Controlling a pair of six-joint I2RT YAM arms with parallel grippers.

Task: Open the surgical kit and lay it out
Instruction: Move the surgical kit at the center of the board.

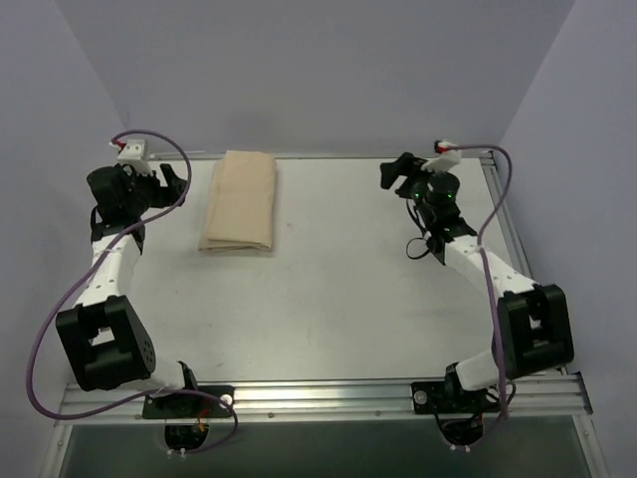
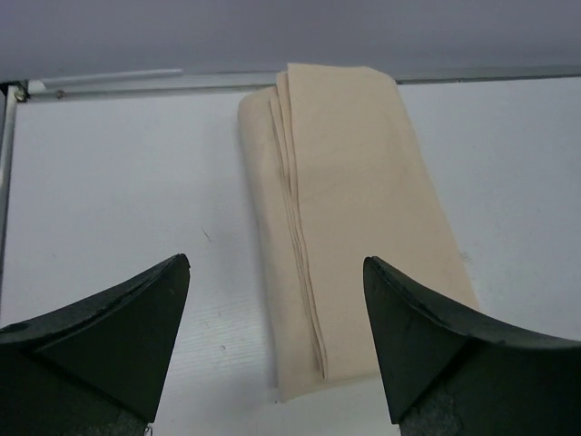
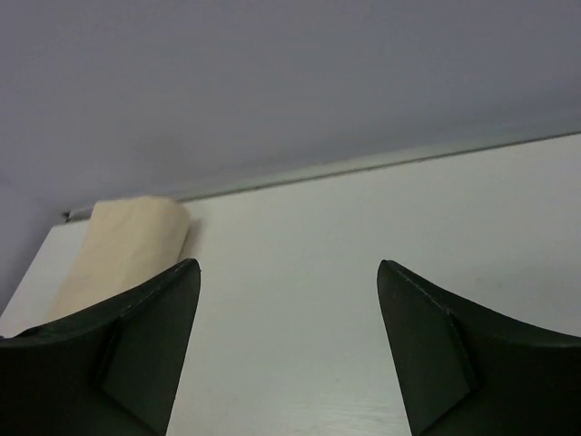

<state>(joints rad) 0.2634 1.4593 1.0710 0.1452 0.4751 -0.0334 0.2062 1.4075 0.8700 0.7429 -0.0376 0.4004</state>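
Facing the folded beige cloth wrap (image 1: 238, 202) on the white table's (image 1: 338, 299) far left, our left gripper (image 1: 176, 182) hovers just beside it, right gripper (image 1: 391, 170) well apart; both jaws gape wide, holding nothing.

Matt beige cloth wrap (image 1: 239, 202)

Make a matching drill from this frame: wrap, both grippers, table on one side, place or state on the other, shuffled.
Things:
1. cloth wrap
2. left gripper
3. right gripper
4. table

Place or state:
A. open, over the far right part of the table, well away from the wrap
B. beige, folded shut, lying flat at far left-centre
C. open, just left of the wrap, not touching it
D. white surface, metal rail along its near edge

Pairs: 1-B, 2-C, 3-A, 4-D
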